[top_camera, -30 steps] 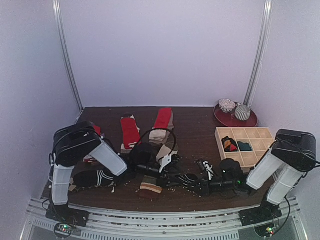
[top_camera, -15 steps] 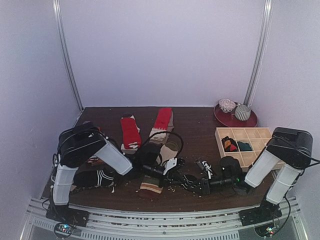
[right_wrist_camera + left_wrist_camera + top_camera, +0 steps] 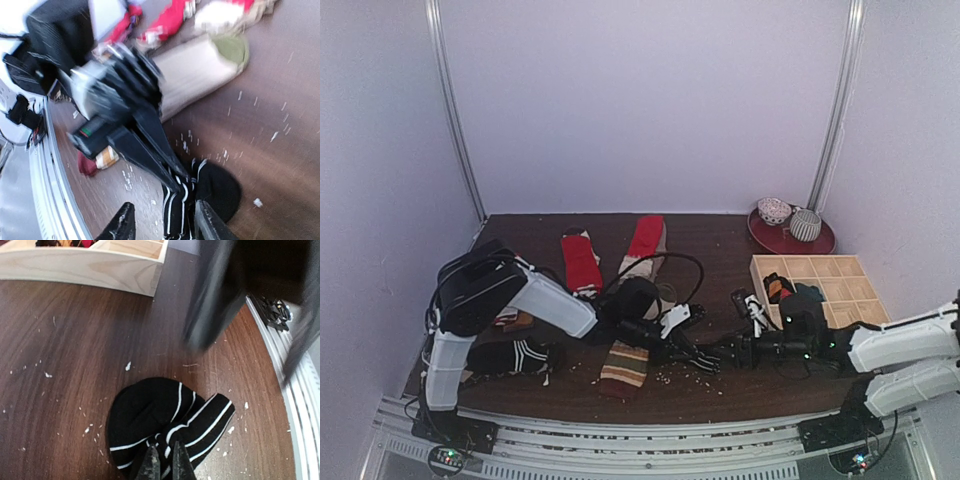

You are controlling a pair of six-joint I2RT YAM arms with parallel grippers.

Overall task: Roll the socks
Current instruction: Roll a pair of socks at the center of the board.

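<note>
black sock (image 3: 160,420): bunched lump, middle of desk (image 3: 75,340) near front; long axis near–far, striped end toward the near edge | bare wood on the right up to tray (image 3: 100,270); rail (image 3: 296,432) close on the near side | left hand (image 3: 165,465) pinching its left rim | right hand (image 3: 164,206) spread, raised clear of the sock

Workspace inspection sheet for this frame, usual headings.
Surface: dark wood table, strewn with pale flecks.
Job's things: black striped sock bunched at the left gripper; second black striped sock at near left; banded beige sock flat in front; red socks at back.
Clutter: wooden tray holding rolled socks; red plate with two cups.
Grippers: left gripper jaws shut on the black striped sock; right gripper jaws open, raised clear of it.
Cables: black cable loops above the left arm.
Surroundings: pale walls; metal rail along near edge.
</note>
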